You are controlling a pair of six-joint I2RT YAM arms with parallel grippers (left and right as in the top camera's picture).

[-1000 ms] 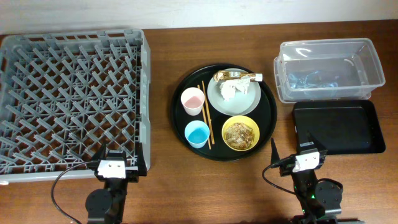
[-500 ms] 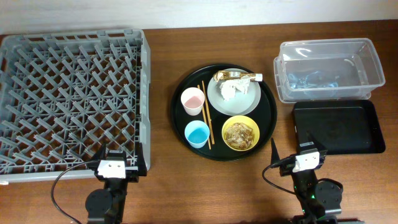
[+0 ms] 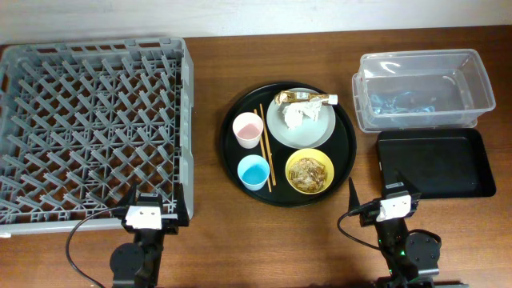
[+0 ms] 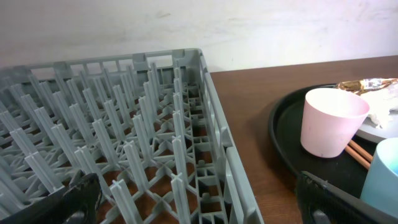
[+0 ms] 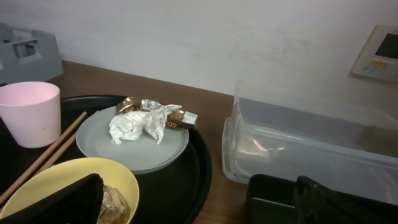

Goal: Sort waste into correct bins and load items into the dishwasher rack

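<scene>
Left gripper (image 4: pixel 205 200) and right gripper (image 5: pixel 199 202), jaws apart and empty, sit nearside of the round black tray (image 3: pixel 346 152). Best to pinch the crumpled white tissue (image 3: pixel 294 116) on it centrally, gently.

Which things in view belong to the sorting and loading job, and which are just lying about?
Job: grey plastic dishwasher rack; pink cup; blue cup; wooden chopsticks; pale round plate; crumpled white tissue; gold foil wrapper; yellow bowl of scraps; clear plastic bin; black rectangular bin.
Just there: round black tray; white wall panel; wooden table.
</scene>
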